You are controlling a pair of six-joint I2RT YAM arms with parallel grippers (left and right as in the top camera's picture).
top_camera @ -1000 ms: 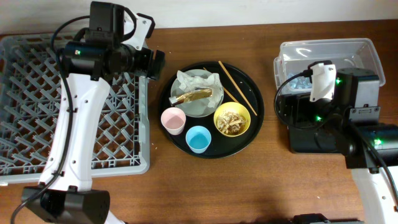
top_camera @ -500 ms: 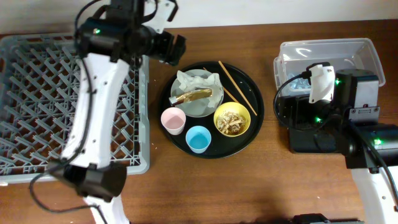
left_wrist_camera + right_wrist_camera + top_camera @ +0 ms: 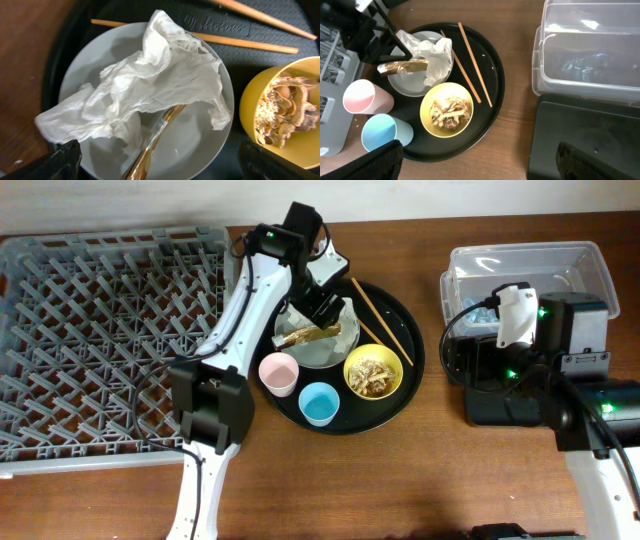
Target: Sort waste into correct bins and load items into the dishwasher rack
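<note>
A crumpled white napkin (image 3: pixel 150 90) and a gold-brown wrapper (image 3: pixel 150 150) lie on the grey-green plate (image 3: pixel 200 145). My left gripper (image 3: pixel 167 165) hovers just above that plate, open wide, nothing between its fingers. The yellow bowl (image 3: pixel 352 375) holds tan food scraps (image 3: pixel 374 374). A pink cup (image 3: pixel 279 373) and a blue cup (image 3: pixel 319 403) stand in front of the plate. Two chopsticks (image 3: pixel 380 320) lie beside it. My right gripper (image 3: pixel 480 162) hangs open over the table's right side, next to the black bin (image 3: pixel 580 135) and clear tub (image 3: pixel 590 50).
The plate, bowl, cups and chopsticks all sit on a large round black tray (image 3: pixel 400 405). The grey dishwasher rack (image 3: pixel 100 350) fills the left side, with my left arm reaching across its front right corner.
My left arm has swung right from over the rack's back corner to above the plate on the round tray. The right arm has stayed still.
</note>
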